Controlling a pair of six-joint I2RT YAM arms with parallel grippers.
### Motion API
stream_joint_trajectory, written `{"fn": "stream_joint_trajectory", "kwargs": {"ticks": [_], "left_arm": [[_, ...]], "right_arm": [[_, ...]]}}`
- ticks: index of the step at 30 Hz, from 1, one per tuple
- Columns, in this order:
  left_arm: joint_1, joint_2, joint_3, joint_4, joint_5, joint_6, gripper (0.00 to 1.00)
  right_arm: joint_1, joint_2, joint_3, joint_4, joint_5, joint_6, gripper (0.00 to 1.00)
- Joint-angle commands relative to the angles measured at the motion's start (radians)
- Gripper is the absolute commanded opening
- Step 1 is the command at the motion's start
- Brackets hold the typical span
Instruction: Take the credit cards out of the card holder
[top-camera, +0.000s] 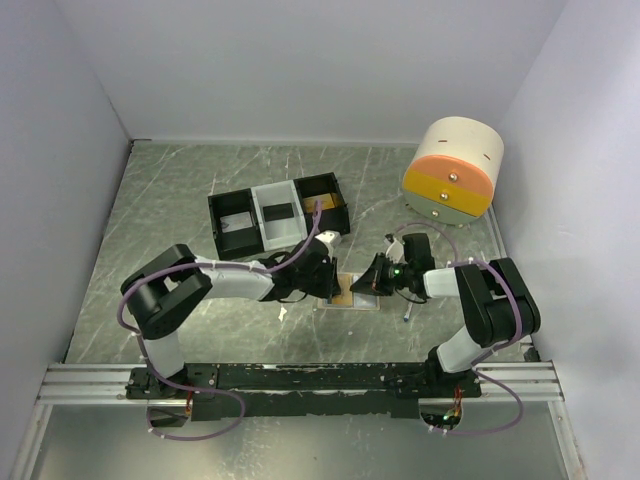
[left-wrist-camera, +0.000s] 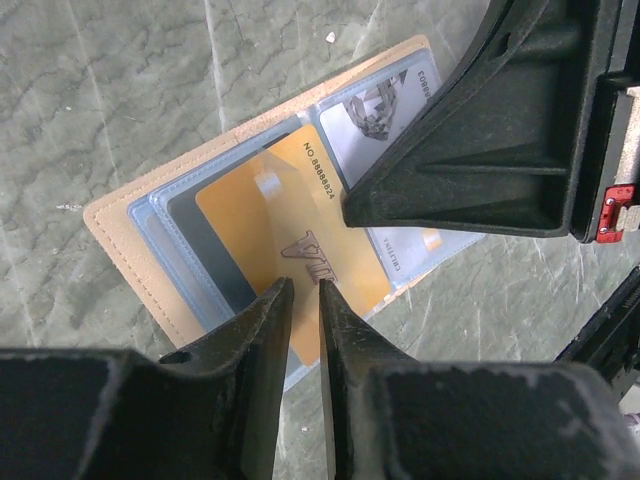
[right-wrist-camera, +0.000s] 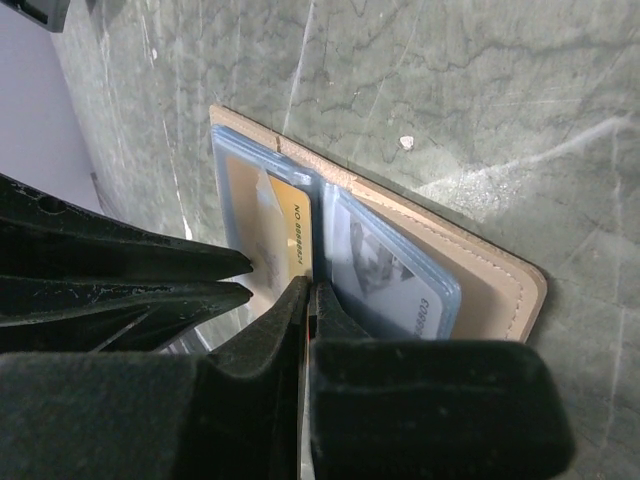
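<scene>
The card holder (top-camera: 352, 293) lies open on the table, tan (left-wrist-camera: 120, 240) outside with pale blue sleeves. From its left sleeve a gold card (left-wrist-camera: 265, 225) sticks partly out. A white card (left-wrist-camera: 375, 115) sits in the right sleeve. My left gripper (left-wrist-camera: 305, 290) has its tips over the near end of the gold card, the jaws a narrow gap apart and nothing clamped between them. My right gripper (right-wrist-camera: 310, 290) is shut, its tip pressed on the holder (right-wrist-camera: 500, 290) at the fold, between the gold card (right-wrist-camera: 290, 220) and the white card (right-wrist-camera: 395, 280). In the top view the left gripper (top-camera: 332, 283) and right gripper (top-camera: 372, 280) meet over the holder.
A black-and-white three-compartment tray (top-camera: 278, 215) stands behind the holder. A round cream, orange and yellow container (top-camera: 452, 170) sits at the back right. A small silvery object (top-camera: 407, 313) lies right of the holder. White walls close in the table.
</scene>
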Motion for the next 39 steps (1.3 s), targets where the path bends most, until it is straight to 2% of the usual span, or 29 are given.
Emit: {"fn": "stream_joint_trajectory", "kwargs": {"ticks": [1,6,16,18,25,29,33,39], "left_arm": [[-0.01,-0.013,-0.025,-0.074,-0.065,0.011,0.3],[-0.012,-0.018,-0.035,-0.114,-0.112,0.009,0.3],[-0.026,0.002,0.026,-0.2,-0.165,0.02,0.3],[-0.031,0.001,0.03,-0.22,-0.19,0.02,0.33],[-0.032,0.008,0.004,-0.144,-0.115,0.021,0.36],[-0.034,0.039,0.006,-0.111,-0.059,0.024,0.3],[-0.036,0.05,0.007,-0.138,-0.073,0.017,0.25],[-0.038,0.036,-0.016,-0.144,-0.072,0.016,0.22]], "right_arm": [[-0.003,-0.008,-0.037,0.044,-0.011,0.039,0.0],[-0.004,0.004,-0.051,0.086,-0.011,0.072,0.0],[-0.003,-0.023,-0.045,0.034,0.045,0.061,0.0],[-0.004,-0.028,-0.047,0.028,0.054,0.06,0.0],[-0.004,-0.019,-0.049,0.041,0.041,0.066,0.0],[-0.003,-0.022,-0.052,0.06,0.011,0.077,0.0],[-0.003,-0.033,-0.07,0.109,-0.011,0.118,0.09],[-0.002,-0.013,-0.113,0.228,-0.043,0.195,0.21]]}}
